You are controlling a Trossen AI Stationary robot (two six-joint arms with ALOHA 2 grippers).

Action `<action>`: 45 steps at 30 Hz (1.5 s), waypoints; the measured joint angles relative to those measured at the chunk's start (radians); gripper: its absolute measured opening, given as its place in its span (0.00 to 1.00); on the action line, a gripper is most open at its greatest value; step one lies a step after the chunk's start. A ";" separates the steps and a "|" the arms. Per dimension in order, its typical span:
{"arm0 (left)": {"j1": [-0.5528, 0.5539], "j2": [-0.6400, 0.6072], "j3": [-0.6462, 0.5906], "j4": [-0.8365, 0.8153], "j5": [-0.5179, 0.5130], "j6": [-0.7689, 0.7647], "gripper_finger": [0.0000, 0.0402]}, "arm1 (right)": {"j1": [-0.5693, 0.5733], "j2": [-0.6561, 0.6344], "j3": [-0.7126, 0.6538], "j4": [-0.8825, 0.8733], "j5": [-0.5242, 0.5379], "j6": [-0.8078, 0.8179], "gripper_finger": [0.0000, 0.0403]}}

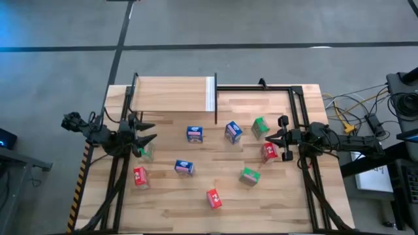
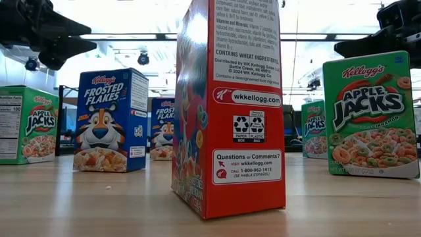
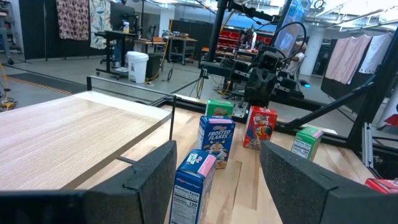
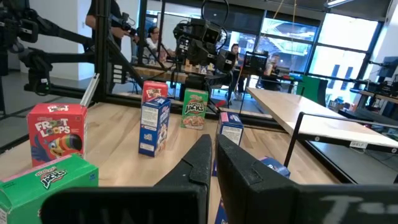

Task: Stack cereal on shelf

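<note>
A light wooden bench [image 1: 163, 202] carried 8 small cereal boxes that could be counted from above, all standing apart: 3 blue [image 1: 194, 134], 3 red [image 1: 213, 198] and 2 clearly green [image 1: 249, 176], with 1 more pale box [image 1: 146, 151] at the left side. The shelf [image 1: 171, 94], a pale panel with a white end strip [image 1: 210, 94], stood at the bench's far edge with nothing on it.
</note>
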 joint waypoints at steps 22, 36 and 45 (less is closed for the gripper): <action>0.000 0.000 0.000 0.000 0.000 0.000 0.54 | 0.000 0.000 0.000 0.000 0.001 -0.120 0.03; 0.000 0.000 0.000 0.022 0.000 -0.003 0.54 | 0.000 0.000 0.000 0.001 0.000 0.196 0.03; 0.000 0.000 0.000 0.311 0.003 -0.042 0.54 | 0.000 0.000 0.000 0.001 0.000 0.277 0.03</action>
